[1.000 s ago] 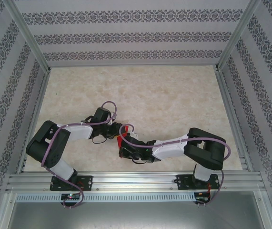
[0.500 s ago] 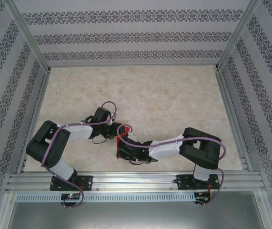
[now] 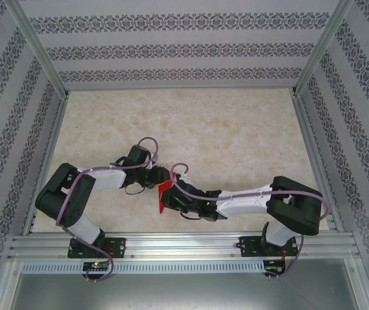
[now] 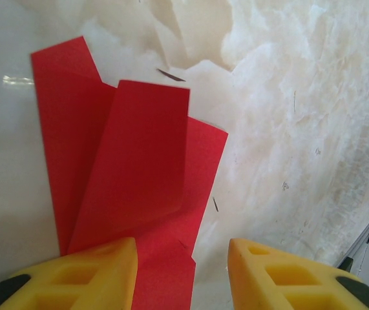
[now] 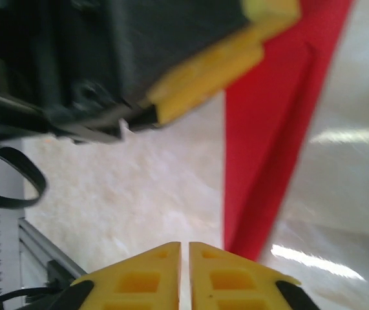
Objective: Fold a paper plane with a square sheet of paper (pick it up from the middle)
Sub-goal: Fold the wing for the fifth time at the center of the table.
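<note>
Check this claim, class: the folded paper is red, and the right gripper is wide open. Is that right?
No: the right gripper is shut, its yellow fingers pressed together, as the right wrist view shows. The folded paper is indeed red.

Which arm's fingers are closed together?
The right arm's fingers: their yellow tips meet, with nothing between them. The left arm's fingers stand apart, one overlapping the red paper.

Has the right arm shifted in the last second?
Yes. The right arm's elbow swung rightwards, past its base, towards the side rail.
</note>
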`<state>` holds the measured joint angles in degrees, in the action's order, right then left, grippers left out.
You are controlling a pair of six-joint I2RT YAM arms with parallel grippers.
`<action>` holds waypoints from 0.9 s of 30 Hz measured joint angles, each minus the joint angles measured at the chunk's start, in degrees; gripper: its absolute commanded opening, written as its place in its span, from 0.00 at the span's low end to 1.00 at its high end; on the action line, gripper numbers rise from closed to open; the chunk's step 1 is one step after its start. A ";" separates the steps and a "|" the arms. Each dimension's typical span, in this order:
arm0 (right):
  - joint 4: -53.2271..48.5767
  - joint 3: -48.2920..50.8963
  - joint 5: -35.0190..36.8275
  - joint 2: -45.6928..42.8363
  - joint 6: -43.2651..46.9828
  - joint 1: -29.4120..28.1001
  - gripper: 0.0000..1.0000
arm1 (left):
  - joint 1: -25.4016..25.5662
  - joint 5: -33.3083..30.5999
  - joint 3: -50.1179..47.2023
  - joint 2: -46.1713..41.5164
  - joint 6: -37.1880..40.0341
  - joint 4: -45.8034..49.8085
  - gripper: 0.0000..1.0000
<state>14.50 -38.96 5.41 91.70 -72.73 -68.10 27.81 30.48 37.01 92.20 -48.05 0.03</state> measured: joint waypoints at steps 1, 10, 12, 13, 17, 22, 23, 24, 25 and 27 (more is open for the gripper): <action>1.84 -0.31 -0.20 1.18 0.00 0.22 0.07 | 0.00 0.02 0.04 0.04 0.00 0.09 0.43; 12.79 0.11 -1.25 8.61 -2.38 0.74 0.04 | 0.00 0.11 0.11 0.07 0.02 0.22 0.43; 14.49 0.81 -1.33 9.25 -3.02 0.72 0.04 | 0.00 0.11 0.11 0.07 0.00 0.22 0.43; 15.28 1.11 -1.53 9.84 -3.56 0.72 0.04 | 0.00 0.11 0.11 0.07 0.02 0.22 0.43; 18.45 1.64 -2.78 13.31 -4.90 0.70 0.04 | 0.00 0.13 0.11 0.11 0.02 0.20 0.43; 23.87 1.42 -3.56 16.96 -7.23 0.39 0.03 | 0.00 0.11 0.11 0.15 0.00 0.20 0.43; 24.35 1.44 -3.48 17.16 -7.74 0.33 0.03 | -0.02 0.11 0.11 0.15 0.00 0.20 0.43; 24.87 1.49 -3.45 17.35 -8.26 0.31 0.03 | -0.02 0.13 0.11 0.15 0.02 0.17 0.43; 25.14 1.49 -3.52 17.46 -8.57 0.26 0.03 | 0.00 0.11 0.11 0.15 0.00 0.20 0.43; 25.11 1.51 -3.48 17.42 -8.66 0.20 0.03 | 0.00 0.11 0.11 0.15 0.02 0.20 0.43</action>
<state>39.62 -37.45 1.93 109.12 -81.38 -67.90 27.81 30.59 37.12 92.36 -48.03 0.23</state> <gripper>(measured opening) 0.051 0.428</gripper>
